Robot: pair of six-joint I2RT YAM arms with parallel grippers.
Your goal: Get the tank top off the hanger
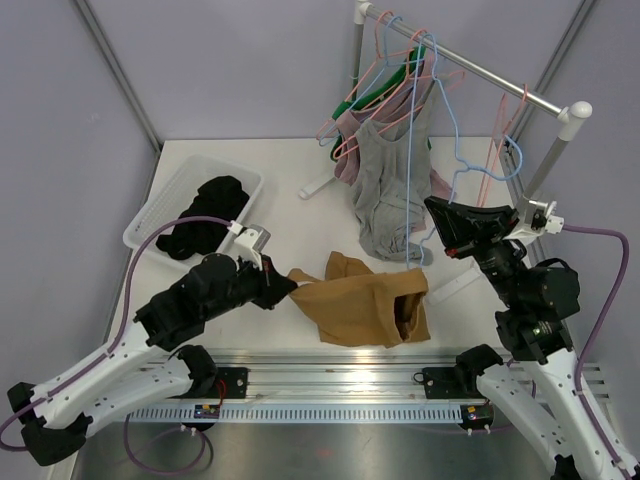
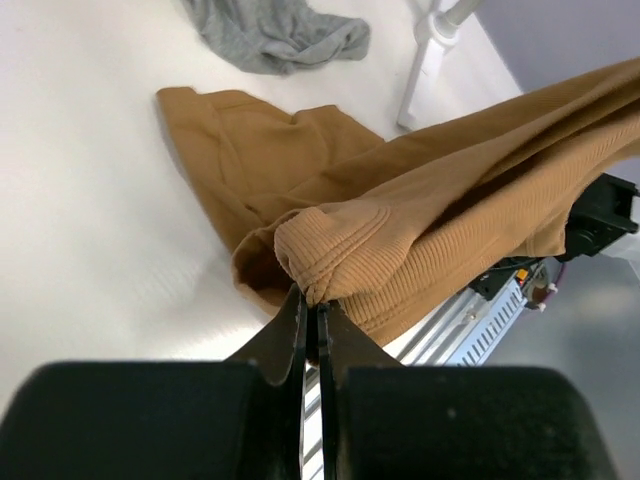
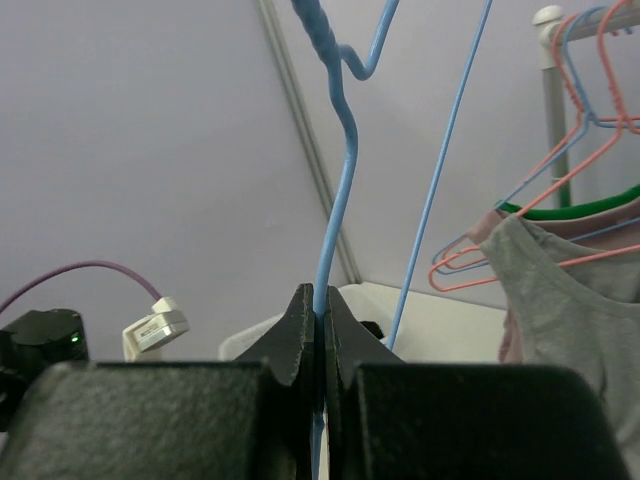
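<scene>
**A:** Brown ribbed fabric: which item is this, and where is it?

**B:** The tank top (image 1: 365, 300). It hangs stretched above the desk (image 1: 300, 220), between the two arms and near the front edge. The left claw (image 2: 316, 305) is clenched on its ribbed hem, holding that edge raised.

**A:** And the right claw (image 3: 318, 300)?

**B:** Clenched on the thin wire of a blue hanger (image 3: 339, 200), held up beside the rack (image 1: 480, 70), where a grey top (image 1: 385, 190) hangs.
</scene>
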